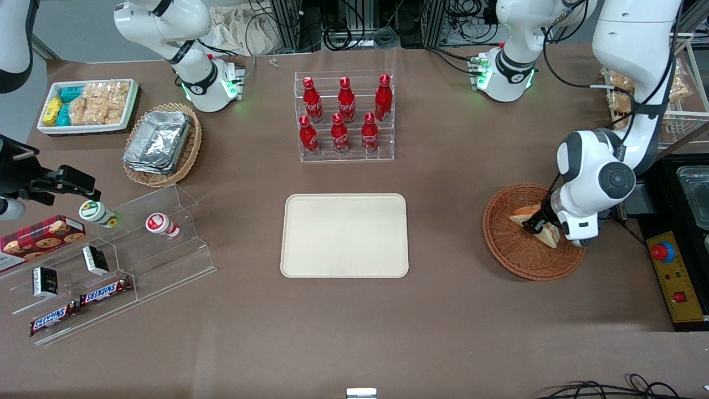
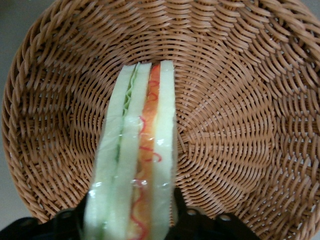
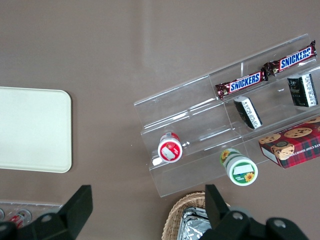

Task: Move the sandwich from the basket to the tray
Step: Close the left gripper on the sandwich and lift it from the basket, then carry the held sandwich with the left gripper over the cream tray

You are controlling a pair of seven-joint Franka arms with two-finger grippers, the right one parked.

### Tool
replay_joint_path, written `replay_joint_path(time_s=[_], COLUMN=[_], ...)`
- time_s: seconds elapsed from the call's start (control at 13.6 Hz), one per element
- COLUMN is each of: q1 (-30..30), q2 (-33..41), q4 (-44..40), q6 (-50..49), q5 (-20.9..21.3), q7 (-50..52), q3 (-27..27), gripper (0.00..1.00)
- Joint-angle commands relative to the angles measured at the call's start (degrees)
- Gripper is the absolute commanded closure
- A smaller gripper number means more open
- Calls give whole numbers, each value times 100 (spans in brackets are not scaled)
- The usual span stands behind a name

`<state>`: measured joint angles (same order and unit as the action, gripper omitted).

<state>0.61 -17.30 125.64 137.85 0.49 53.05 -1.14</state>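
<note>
Sandwich [image 2: 137,150], a wrapped wedge, stands on edge in the basket [image 2: 240,125], gripped at one end by the gripper [image 1: 541,226], whose jaws are closed on its two bread faces. Risk, as judged: the slick wrap and soft bread could let the wedge slip or pivot during the lift, or squash under the squeeze. The basket holds nothing else visible. The tray [image 1: 344,235], nearer the tabletop's middle, is bare.
</note>
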Motion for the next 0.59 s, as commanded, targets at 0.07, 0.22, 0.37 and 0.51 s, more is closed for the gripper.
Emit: replay_joint_path(time_s=[0.07,0.22,0.37,0.51], q1=[-26,62,97,97], q2=[655,982,940,913], q4=[-162,-748,-1513,-1744], q6=[-640,-1949,-2682,-2694], q5=[92,12,3,12], q7=[-415,-847,-866,-1006], q3=[-35,-192,-797,-1482], gripper=[100,100,100,100])
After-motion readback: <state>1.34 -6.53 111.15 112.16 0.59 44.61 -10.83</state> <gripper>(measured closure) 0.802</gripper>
